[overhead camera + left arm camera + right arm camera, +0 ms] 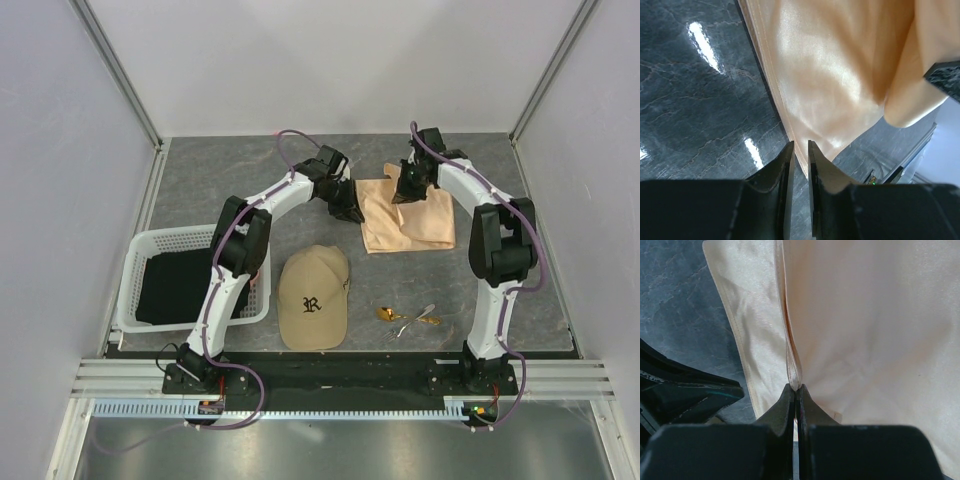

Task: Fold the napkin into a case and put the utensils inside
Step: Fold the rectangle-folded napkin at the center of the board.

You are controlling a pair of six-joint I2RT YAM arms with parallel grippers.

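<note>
The peach-orange napkin (412, 226) lies partly folded on the far middle of the table; it also shows in the left wrist view (830, 75) and the right wrist view (880, 330). My right gripper (405, 193) (796, 386) is shut on a raised fold of the napkin's upper layer. My left gripper (352, 212) (800, 145) sits at the napkin's left edge. Its jaws are a narrow gap apart, with the hem running in between them and bare table showing through the gap. The utensils (410, 319), a gold spoon (385, 314) and silvery pieces, lie near the front, right of the cap.
A tan baseball cap (314, 298) lies front middle. A white basket (137, 252) holding a black cloth (185, 285) stands at the left. White walls enclose the table on three sides.
</note>
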